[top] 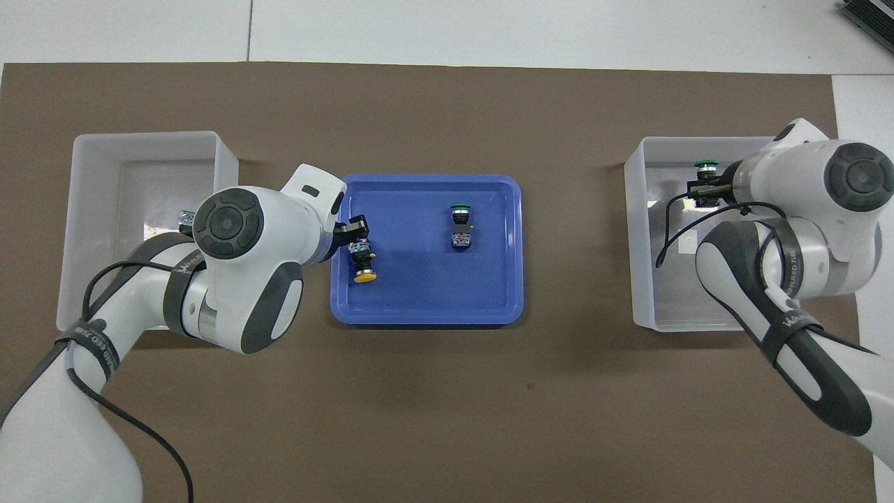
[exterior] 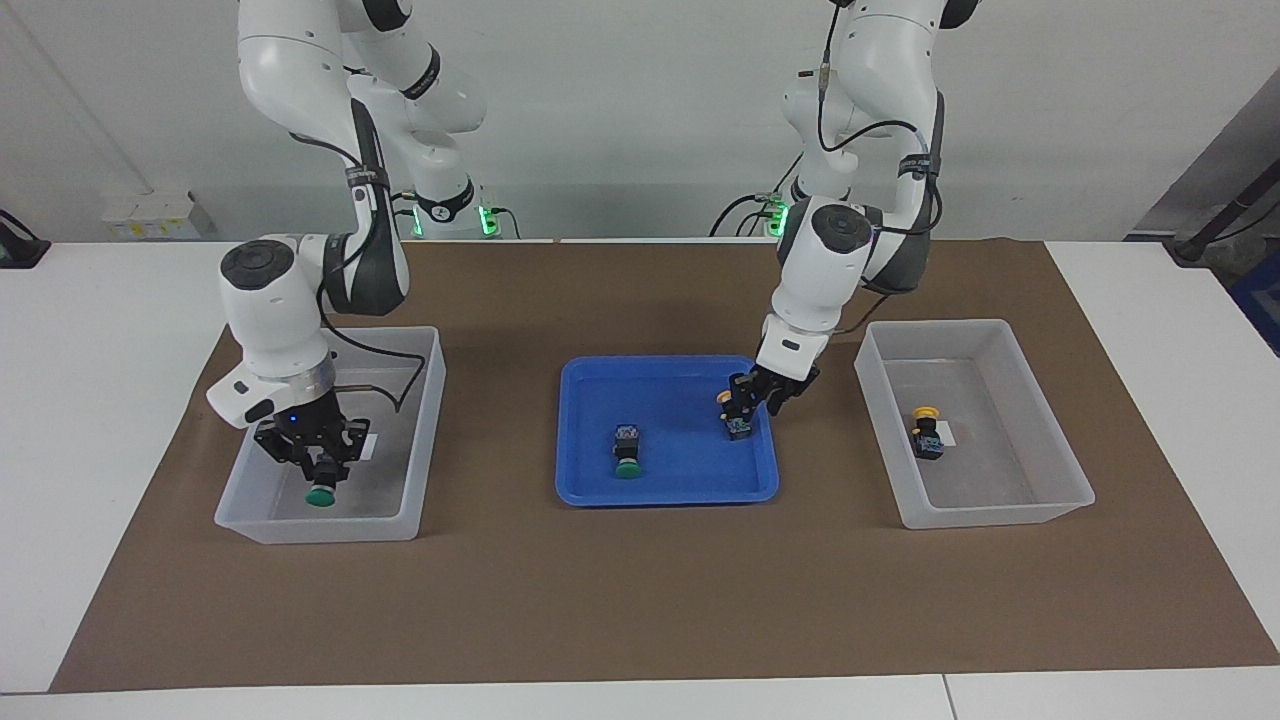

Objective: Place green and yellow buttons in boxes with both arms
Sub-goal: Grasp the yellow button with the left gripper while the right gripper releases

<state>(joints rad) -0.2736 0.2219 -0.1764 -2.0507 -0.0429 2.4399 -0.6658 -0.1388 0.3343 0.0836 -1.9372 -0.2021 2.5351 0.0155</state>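
Note:
My right gripper (exterior: pixel 322 468) is low inside the box (exterior: pixel 425 440) at the right arm's end, shut on a green button (exterior: pixel 320 490) with its cap pointing away from the robots; both also show in the overhead view, the gripper (top: pixel 704 188) and the button (top: pixel 707 166). My left gripper (exterior: pixel 762 398) is just above the blue tray (exterior: pixel 670 490), open, at the terminal end of a yellow button (exterior: pixel 736 412) that lies there (top: pixel 362 260). A second green button (exterior: pixel 627 452) lies in the tray's middle. A second yellow button (exterior: pixel 926 432) lies in the other box (exterior: pixel 1050 420).
The tray and both boxes stand in a row on a brown mat (exterior: pixel 640 600). The left arm's elbow covers part of its box (top: pixel 84 209) in the overhead view. Each box has a small white label inside.

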